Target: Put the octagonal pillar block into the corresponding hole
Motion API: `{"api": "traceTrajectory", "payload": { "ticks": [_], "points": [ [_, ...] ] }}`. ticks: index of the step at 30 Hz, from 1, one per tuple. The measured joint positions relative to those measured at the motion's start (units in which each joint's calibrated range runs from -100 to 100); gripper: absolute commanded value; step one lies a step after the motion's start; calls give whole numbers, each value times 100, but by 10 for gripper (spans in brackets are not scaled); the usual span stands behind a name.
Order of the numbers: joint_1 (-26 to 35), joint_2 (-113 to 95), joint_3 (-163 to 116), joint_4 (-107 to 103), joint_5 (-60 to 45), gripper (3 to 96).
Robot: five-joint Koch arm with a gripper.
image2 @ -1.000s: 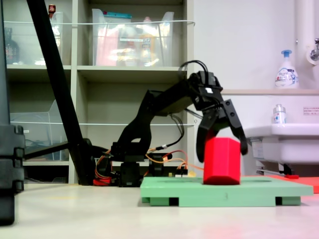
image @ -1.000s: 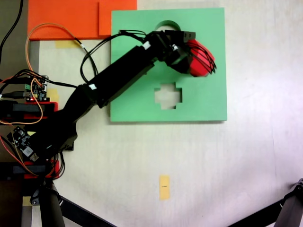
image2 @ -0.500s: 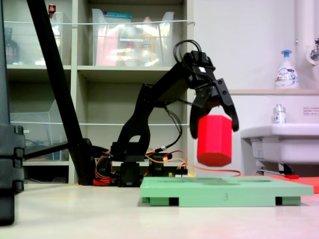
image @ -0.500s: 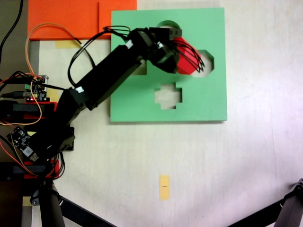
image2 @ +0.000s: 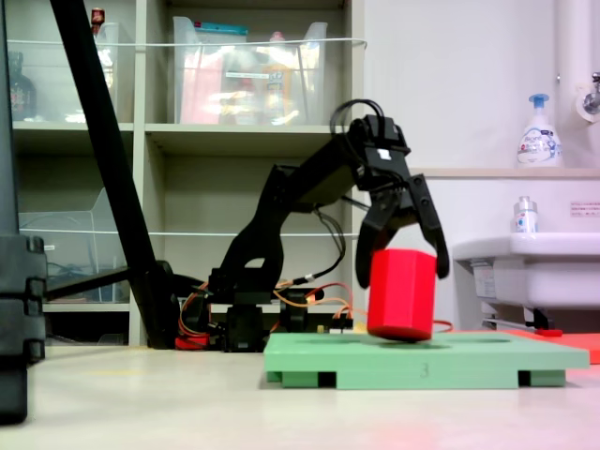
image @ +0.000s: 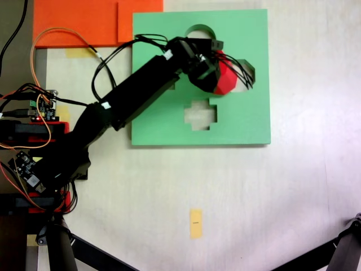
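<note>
A pale tabletop carried the green board (image: 237, 121), with shelving (image2: 253, 141) and a sink (image2: 525, 258) behind it in the second exterior view. From my remote station I noted the gripper (image2: 401, 267) clamped on the block (image2: 402, 293), one dark finger (image2: 370, 246) down each side of it. The block was tilted slightly, its lower edge at or just above the board's top surface; I could not tell whether it touched. In the first exterior view the block (image: 224, 76) sat over the left part of the octagonal hole (image: 246, 72), whose right portion remained exposed beside it. The block was not seated in the hole. The round cutout (image: 198, 29) lay above it and the cross cutout (image: 200, 114) below, both unoccupied. An orange sheet (image: 79, 22) lay at the first exterior view's upper left, and a yellow tag (image: 196, 223) lay on the tabletop well below the board.
</note>
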Motion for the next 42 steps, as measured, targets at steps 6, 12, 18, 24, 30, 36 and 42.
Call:
{"api": "traceTrajectory", "payload": {
  "ticks": [6, 12, 18, 24, 30, 36, 42],
  "points": [
    [-112, 205, 20, 421, -278, 322],
    [-166, 479, 78, 538, -425, 330],
    [-176, 602, 323, 646, -444, 330],
    [-171, 629, 451, 1057, -464, 336],
    [-171, 780, 451, 1419, -611, 356],
    [-186, 985, 461, 1929, -664, 356],
    [-171, 1218, 470, 2222, -840, 356]
  ]
}}
